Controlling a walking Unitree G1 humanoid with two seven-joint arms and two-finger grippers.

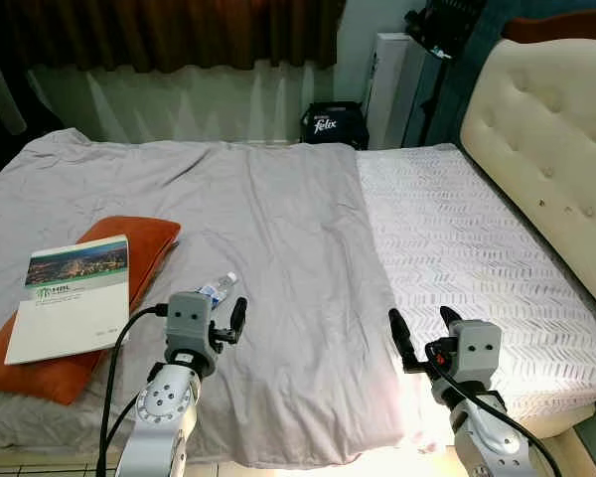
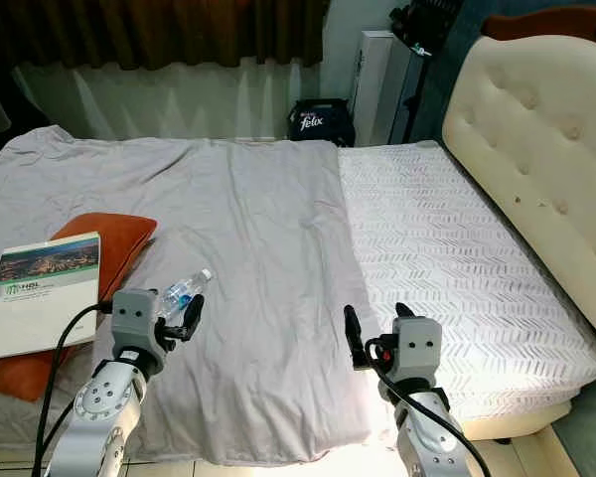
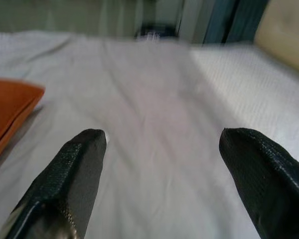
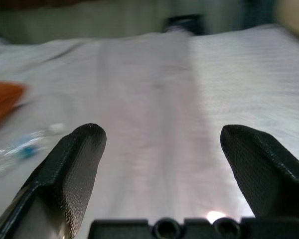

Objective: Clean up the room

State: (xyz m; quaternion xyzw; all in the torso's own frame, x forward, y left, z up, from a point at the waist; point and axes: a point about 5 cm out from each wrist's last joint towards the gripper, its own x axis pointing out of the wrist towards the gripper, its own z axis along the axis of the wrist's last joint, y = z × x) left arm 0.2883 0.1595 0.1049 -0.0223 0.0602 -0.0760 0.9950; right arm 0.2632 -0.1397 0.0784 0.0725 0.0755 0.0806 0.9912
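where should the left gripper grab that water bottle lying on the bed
Grip the water bottle around the middle of its clear body, coming down from above with the fingers across its width. It lies on its side on the grey sheet, cap pointing away, right beside the open left gripper, so its long sides are probably easiest to span.

Home bedroom: bed (image 1: 278,229), tufted headboard (image 1: 546,149), curtains (image 1: 159,35).

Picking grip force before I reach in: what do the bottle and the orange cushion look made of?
Water bottle: seemingly thin clear plastic, glossy, with a white cap and blue label. Orange cushion: apparently woven fabric, matte, sagging softly under the book. Left gripper is nearest the bottle.
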